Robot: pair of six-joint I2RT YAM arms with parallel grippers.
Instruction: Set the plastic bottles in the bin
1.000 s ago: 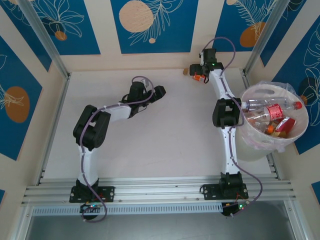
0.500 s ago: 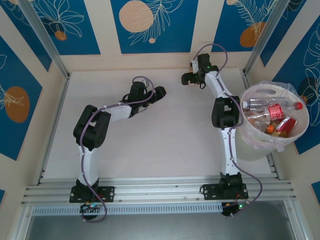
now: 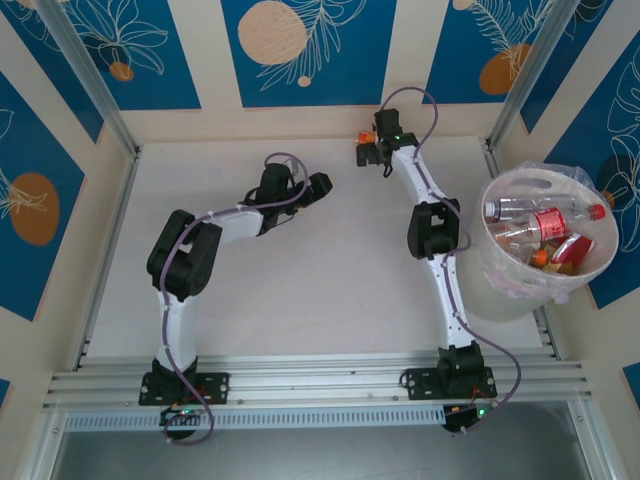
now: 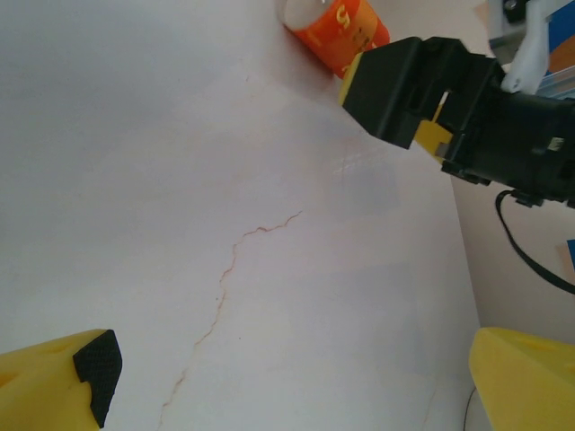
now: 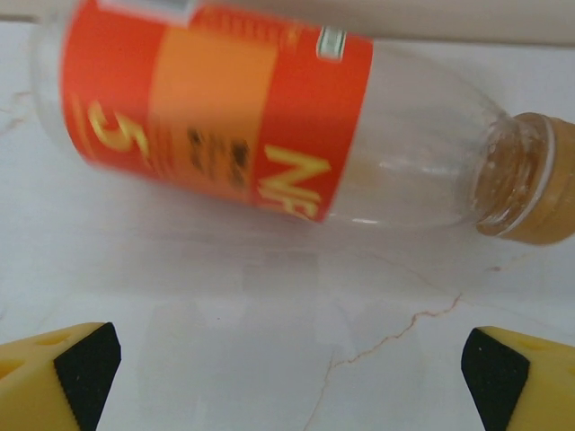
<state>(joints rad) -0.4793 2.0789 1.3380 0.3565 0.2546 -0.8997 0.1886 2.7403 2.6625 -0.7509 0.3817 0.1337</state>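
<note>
Right gripper (image 3: 368, 152) was swung left along the far wall (image 3: 300, 122), jaws spread. Orange-labelled bottle (image 5: 225, 126) was seen lying just ahead, well apart from the bin (image 3: 497, 270). Grasp judged next. Left gripper (image 4: 287, 377) was spread too.

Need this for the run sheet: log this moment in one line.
right tool open, facing orange-label bottle lying on its side | left tool open, empty | bin holds several bottles | grasp not yet made
</note>
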